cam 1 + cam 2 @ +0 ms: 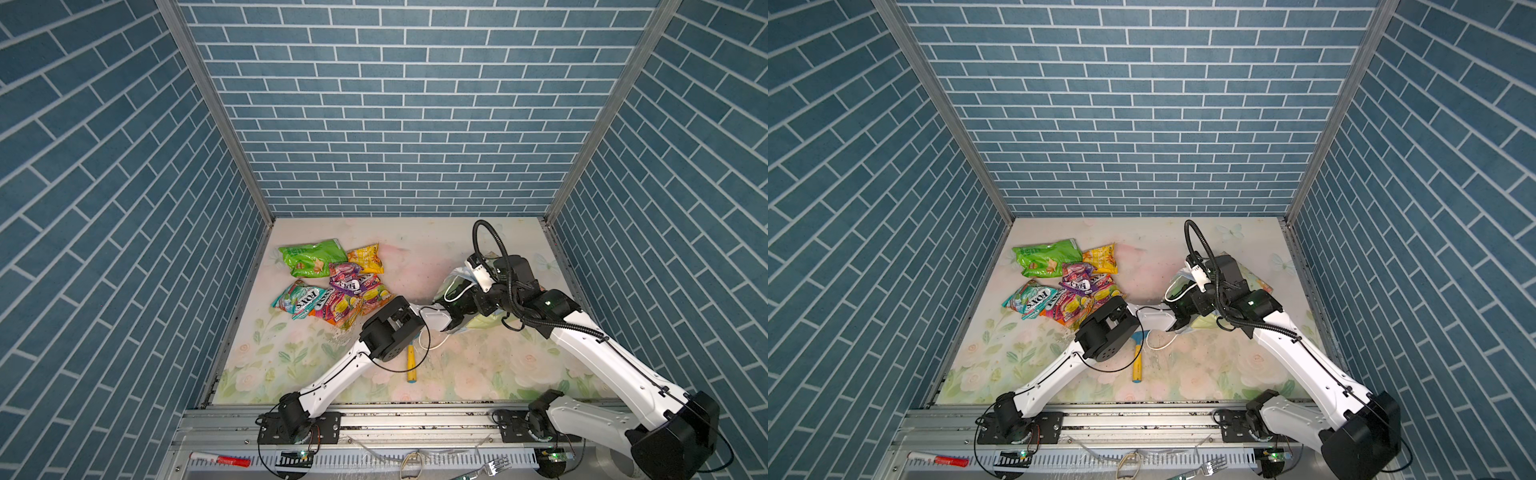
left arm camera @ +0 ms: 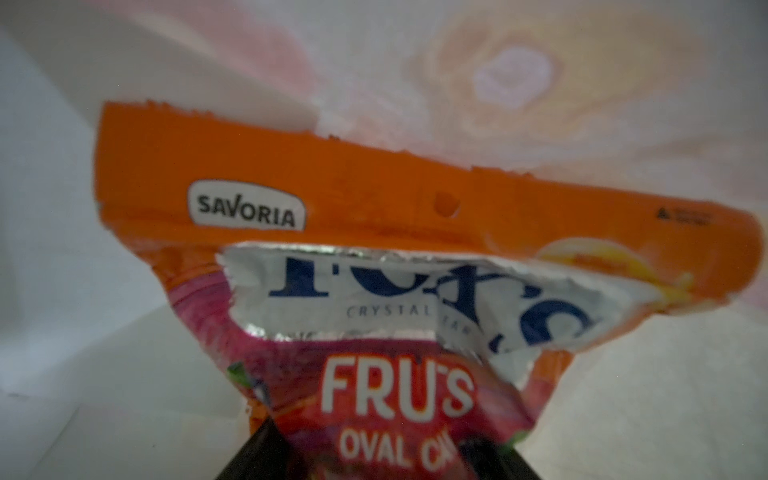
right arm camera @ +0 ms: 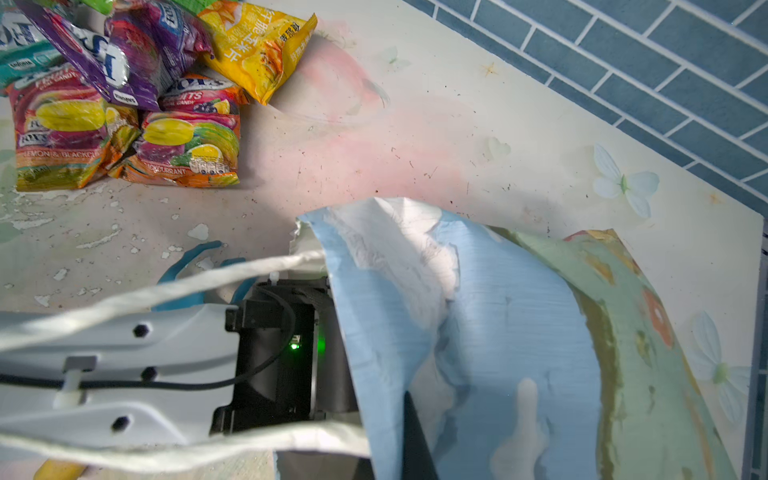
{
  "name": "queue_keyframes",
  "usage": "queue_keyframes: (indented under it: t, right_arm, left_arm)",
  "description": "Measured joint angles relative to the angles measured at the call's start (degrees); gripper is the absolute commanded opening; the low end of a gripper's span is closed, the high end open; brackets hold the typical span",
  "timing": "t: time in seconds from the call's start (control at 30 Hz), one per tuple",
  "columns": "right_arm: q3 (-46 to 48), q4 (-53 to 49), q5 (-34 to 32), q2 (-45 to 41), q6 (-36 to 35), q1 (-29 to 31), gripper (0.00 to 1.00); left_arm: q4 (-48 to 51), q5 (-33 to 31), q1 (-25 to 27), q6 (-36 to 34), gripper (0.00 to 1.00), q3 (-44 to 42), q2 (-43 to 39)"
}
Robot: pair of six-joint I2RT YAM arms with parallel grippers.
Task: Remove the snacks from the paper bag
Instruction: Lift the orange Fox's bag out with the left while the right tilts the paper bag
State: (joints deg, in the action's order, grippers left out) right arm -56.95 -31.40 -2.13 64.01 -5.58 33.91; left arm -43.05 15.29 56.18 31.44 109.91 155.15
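The paper bag (image 1: 454, 277) (image 1: 1261, 283) lies on its side at the right of the table, its sky-blue and green printed wall (image 3: 519, 311) filling the lower right of the right wrist view. My right gripper (image 3: 409, 440) is shut on the bag's rim, holding the mouth up. My left gripper (image 2: 382, 457) is deep inside the bag and hidden in both top views. It is shut on an orange-red fruit candy packet (image 2: 395, 395) whose top points away from the camera. Several snacks lie in a pile at the left: green (image 1: 311, 257), yellow (image 1: 365, 257), purple (image 1: 345, 280), teal (image 1: 295, 299).
A toy rake with a yellow handle (image 1: 411, 365) (image 1: 1137, 365) lies near the table's front, just left of the bag's mouth, under the left arm. The bag's white cord handles (image 3: 166, 291) drape over the left wrist. Blue brick walls close three sides.
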Motion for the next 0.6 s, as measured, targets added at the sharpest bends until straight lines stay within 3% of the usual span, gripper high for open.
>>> queue_keyframes:
  t: [0.2,0.47,0.6]
  right_arm:
    - [-5.0,-3.1,-4.3,3.9,-1.6,1.5,0.00]
    - [-12.2,-9.0,-15.4,10.7,-4.9,7.2,0.00]
    - [-14.9,-12.2,-22.3,13.2,-6.9,10.7,0.00]
  left_arm:
    - [4.1,-0.3,0.0,-1.4,0.62,0.9,-0.9]
    - [8.3,-1.3,0.0,-3.3,0.62,2.2,-1.6]
    - [9.3,-1.7,0.0,-4.1,0.68,2.3,-1.9]
